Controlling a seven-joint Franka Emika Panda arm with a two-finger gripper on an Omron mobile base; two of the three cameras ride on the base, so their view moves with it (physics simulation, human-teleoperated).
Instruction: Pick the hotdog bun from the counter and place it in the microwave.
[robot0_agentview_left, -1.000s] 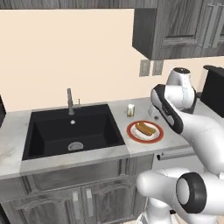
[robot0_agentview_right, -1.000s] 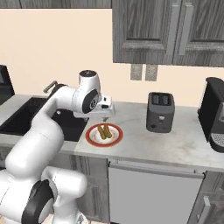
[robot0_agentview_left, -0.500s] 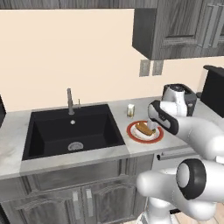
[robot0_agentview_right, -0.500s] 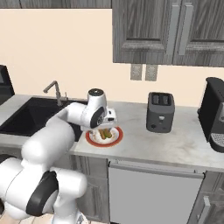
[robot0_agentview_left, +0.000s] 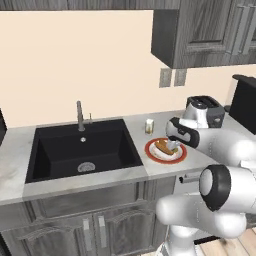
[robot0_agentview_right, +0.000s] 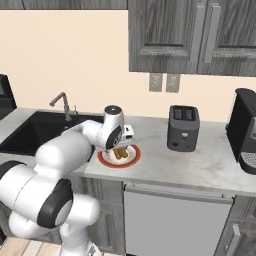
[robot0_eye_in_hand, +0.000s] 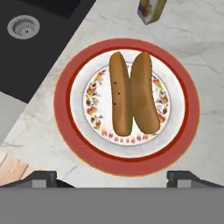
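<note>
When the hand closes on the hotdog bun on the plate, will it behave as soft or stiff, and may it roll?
The hotdog bun looks like bread split into two rounded halves, so it is probably soft and light, and a hard squeeze may dent it. Its rounded oblong sides suggest it could roll or slide on the smooth red-rimmed plate. The split may let the halves spread apart.

No readable writing is showing anywhere — the small bottle (robot0_eye_in_hand: 152, 10) by the plate (robot0_eye_in_hand: 127, 107) is carrying a blurred yellow label, and the plate's inner ring is bearing a floral pattern, not letters.
</note>
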